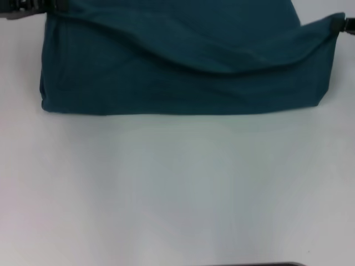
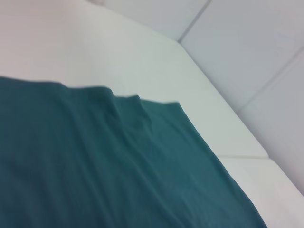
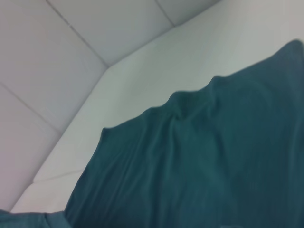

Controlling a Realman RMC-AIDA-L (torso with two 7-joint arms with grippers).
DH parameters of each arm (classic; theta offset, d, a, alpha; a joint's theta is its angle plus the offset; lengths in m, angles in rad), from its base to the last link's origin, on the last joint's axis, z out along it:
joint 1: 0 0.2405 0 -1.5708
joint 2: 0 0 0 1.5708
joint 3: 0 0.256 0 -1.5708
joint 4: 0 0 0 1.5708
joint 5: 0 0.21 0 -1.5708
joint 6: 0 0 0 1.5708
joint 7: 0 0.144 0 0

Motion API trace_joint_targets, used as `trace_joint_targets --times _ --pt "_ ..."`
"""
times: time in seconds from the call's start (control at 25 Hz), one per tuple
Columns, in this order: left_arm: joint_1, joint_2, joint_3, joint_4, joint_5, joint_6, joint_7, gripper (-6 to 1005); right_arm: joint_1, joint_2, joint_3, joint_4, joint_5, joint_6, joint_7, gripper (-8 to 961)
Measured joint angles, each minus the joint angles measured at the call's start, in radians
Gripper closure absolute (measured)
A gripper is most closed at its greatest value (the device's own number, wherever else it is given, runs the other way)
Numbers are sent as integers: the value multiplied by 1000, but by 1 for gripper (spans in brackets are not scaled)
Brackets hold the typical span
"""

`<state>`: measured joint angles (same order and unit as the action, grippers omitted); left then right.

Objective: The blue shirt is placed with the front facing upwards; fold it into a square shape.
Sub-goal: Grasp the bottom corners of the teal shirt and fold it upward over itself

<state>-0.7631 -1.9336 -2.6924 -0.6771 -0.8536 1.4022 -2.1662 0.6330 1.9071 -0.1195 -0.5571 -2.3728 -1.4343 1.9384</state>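
**Shirt held up at both top corners, lower part folded on the worktop**

Shirt (image 1: pixel 183 72) — a dark teal-blue one — lies across the far half of the white worktop (image 1: pixel 177 188) in the head view. Its near edge runs straight from side to side, and it lies flat there in what looks like a doubled layer. A top layer of cloth hangs over this in a sagging curve, higher at both ends and lowest near the middle.

At the upper left corner of the head view the left gripper (image 1: pixel 25 8) meets the cloth's raised edge; at the upper right the right gripper (image 1: pixel 343 23) is at the other raised corner. Each appears to have hold of the cloth, with its jaws nearly shut, though only dark parts show at the frame's edge.

Both wrist views show wrinkled teal cloth sloping away over the worktop, with pale floor tiles (image 2: pixel 256 52) beyond the worktop's edge.
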Motion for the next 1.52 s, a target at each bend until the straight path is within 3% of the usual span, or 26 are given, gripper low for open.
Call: trace_joint_targets --times 0.16,0.44,0.64,0.92,1.2,1.52 --pt "-18 -5 1 34 -7 -92 9 959 19 15 -18 0 39 53 -7 852" --pt "-32 -10 3 121 -88 -225 80 960 44 46 -136 0 122 201 -11 847" --pt "-35 -25 3 138 -142 -292 121 960 63 61 -197 1 159 281 -15 843" --pt "-35 -35 5 140 -177 -339 140 959 96 70 -241 2 164 362 -22 838" --pt "-45 -38 6 141 -205 -359 149 960 122 65 -253 2 164 387 -23 833" --pt "-37 -80 2 168 -216 -433 206 959 127 71 -258 62 164 465 -70 827"
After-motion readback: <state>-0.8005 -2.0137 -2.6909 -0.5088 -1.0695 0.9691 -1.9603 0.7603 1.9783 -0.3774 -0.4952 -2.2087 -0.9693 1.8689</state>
